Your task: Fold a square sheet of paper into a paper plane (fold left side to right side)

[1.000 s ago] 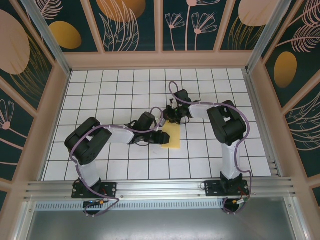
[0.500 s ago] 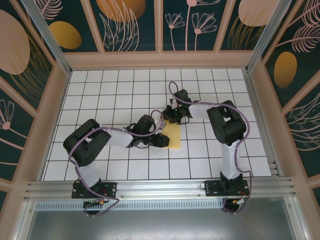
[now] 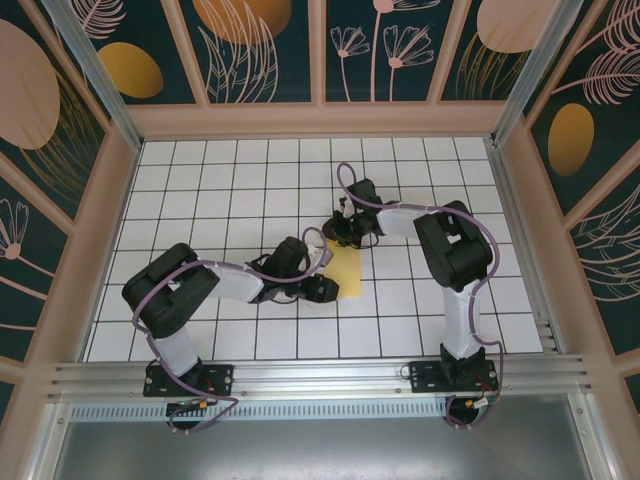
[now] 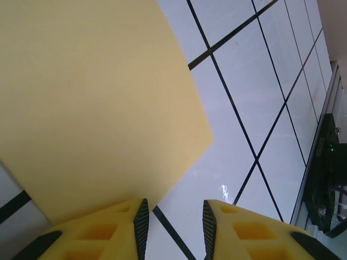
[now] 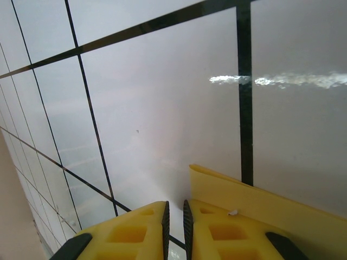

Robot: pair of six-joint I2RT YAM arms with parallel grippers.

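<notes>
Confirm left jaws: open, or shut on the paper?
Open: jaws of the left gripper stand apart, bare tile between; the yellow paper sheet lies beside them, ungripped.

Nothing readable on my feeds, no text, labels or numbers. Sheet of paper [image 4: 97, 97] ahead of the left fingers [image 4: 108, 235] is plain yellow, tiles [image 5: 162, 108] past the right fingers [image 5: 130, 233] just have black grid lines.

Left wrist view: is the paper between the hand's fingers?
No, white table shows between the left hand's fingers; the paper lies beside them.
</notes>
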